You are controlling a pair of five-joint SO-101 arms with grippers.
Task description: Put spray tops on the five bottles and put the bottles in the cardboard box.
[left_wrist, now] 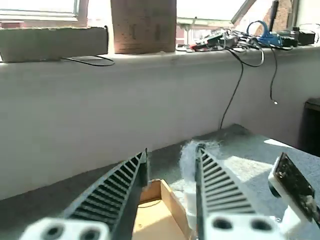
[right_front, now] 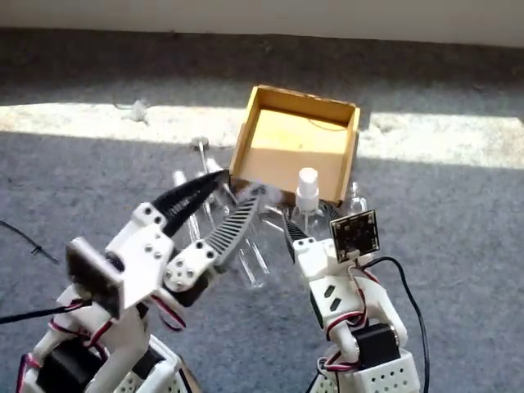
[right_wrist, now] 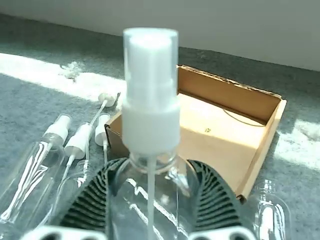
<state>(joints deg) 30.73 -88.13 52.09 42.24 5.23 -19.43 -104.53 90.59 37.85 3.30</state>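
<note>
Grey carpet (right_front: 458,246) covers the work surface, with a strip of sunlight across its far part. The right gripper (right_wrist: 152,175) has its jaws closed around the body of a clear bottle (right_wrist: 150,205). The bottle stands upright between them, and its white spray top (right_wrist: 150,100) rises above the fingertips. Just beyond these jaws lies the open cardboard box (right_wrist: 260,107), with nothing inside. Outside one finger, two lying bottles (right_wrist: 30,170) with white tops at their necks rest side by side on the carpet, and a loose spray top (right_wrist: 106,99) lies past them near the box corner. Outside the other finger stands an uncapped bottle (right_wrist: 270,215), close to the box wall.

The left gripper (right_front: 239,185) hangs in the air with its jaws spread apart and nothing between them. Its tips are near the box's near corner, and more clear bottles lie below them. Past its jaws are a white wall (left_wrist: 125,100) and a sill with cables (left_wrist: 240,40).
</note>
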